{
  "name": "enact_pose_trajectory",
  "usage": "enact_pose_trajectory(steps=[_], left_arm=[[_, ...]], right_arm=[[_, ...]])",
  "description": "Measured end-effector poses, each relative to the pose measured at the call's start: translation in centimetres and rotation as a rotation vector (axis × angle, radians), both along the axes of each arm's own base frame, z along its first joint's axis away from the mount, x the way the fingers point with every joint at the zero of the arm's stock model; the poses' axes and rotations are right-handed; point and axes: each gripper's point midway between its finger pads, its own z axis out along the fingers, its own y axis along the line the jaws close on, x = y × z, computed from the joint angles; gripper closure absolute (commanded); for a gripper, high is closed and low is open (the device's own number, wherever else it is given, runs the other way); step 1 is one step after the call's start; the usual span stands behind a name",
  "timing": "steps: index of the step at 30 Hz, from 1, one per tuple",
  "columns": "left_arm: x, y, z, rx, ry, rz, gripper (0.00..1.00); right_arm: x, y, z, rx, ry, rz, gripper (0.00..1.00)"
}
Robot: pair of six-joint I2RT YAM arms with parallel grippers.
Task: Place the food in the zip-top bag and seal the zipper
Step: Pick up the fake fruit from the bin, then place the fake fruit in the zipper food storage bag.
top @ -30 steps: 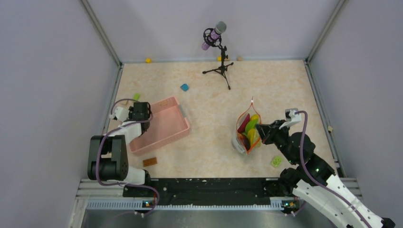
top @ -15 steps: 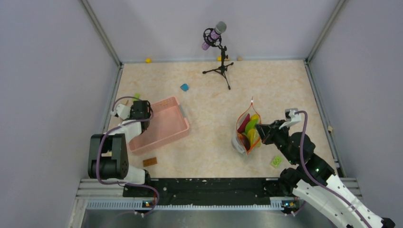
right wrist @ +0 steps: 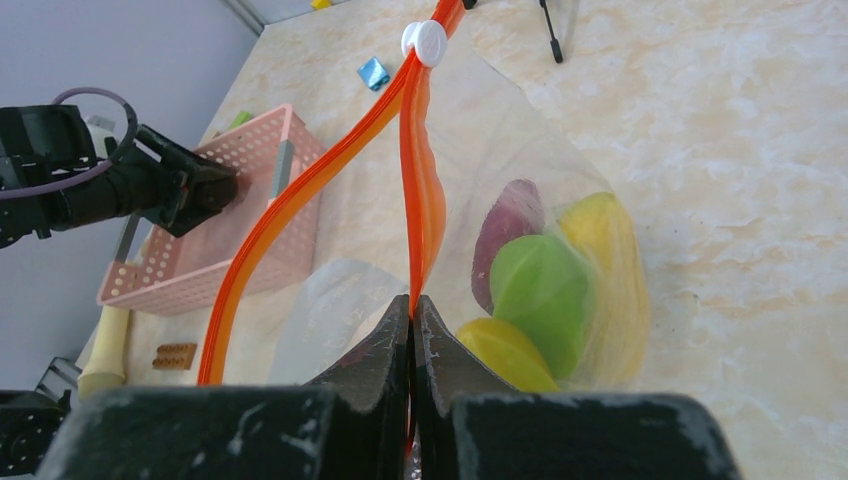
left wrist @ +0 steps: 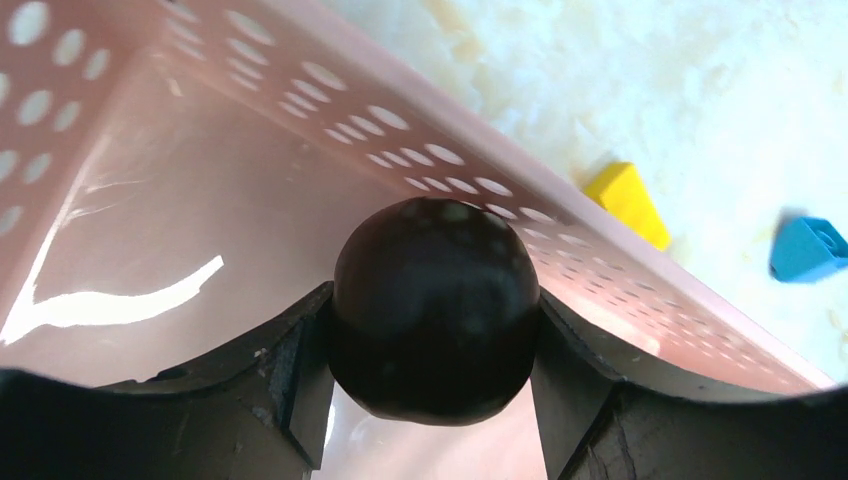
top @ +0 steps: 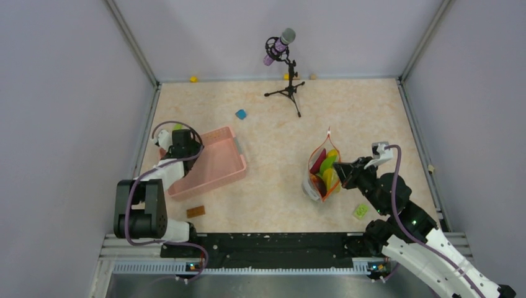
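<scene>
In the left wrist view a dark brown round piece of food sits between my left gripper's fingers, which press on both its sides, inside the pink basket. From above, my left gripper is at the basket's far left corner. The clear zip-top bag lies at centre right with its mouth gaping. My right gripper is shut on one side of its orange-red zipper. The white slider sits at the strip's far end. Maroon, green and yellow food lies inside.
A microphone on a tripod stands at the back centre. A blue block lies behind the basket, a tan block in front of it, and a green block near my right arm. Grey walls enclose the table.
My left gripper has narrowed onto the dark brown piece, its wrist has turned a little, and the basket has shifted slightly. The right arm and the bag have stayed still.
</scene>
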Motion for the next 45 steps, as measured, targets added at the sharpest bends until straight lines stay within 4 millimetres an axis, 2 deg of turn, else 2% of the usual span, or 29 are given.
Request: enact_pose_trajectory(steps=[10, 14, 19, 23, 31, 36, 40, 45], left_arm=[[0.4, -4.3, 2.6, -0.097, -0.119, -0.242, 1.00], [0.2, -6.5, 3.9, -0.139, -0.176, -0.365, 1.00], [-0.5, -10.3, 5.6, -0.171, -0.230, -0.543, 1.00], [-1.5, -13.4, 8.0, -0.157, -0.295, -0.681, 1.00], [-3.4, -17.8, 12.1, -0.123, -0.405, -0.874, 1.00], [-5.3, -22.5, 15.3, -0.128, -0.463, -1.049, 1.00], [-6.7, -25.5, 17.8, -0.130, -0.520, -1.164, 1.00], [-8.4, -28.4, 20.6, -0.125, -0.578, -1.274, 1.00]], right_arm=[[0.0, 0.0, 0.0, 0.000, 0.000, 0.000, 1.00], [0.0, 0.0, 0.0, 0.000, 0.000, 0.000, 1.00], [0.0, 0.0, 0.0, 0.000, 0.000, 0.000, 1.00], [0.0, 0.0, 0.0, 0.000, 0.000, 0.000, 1.00], [0.0, 0.0, 0.0, 0.000, 0.000, 0.000, 1.00], [0.0, 0.0, 0.0, 0.000, 0.000, 0.000, 1.00], [0.0, 0.0, 0.0, 0.000, 0.000, 0.000, 1.00], [0.0, 0.0, 0.0, 0.000, 0.000, 0.000, 1.00]])
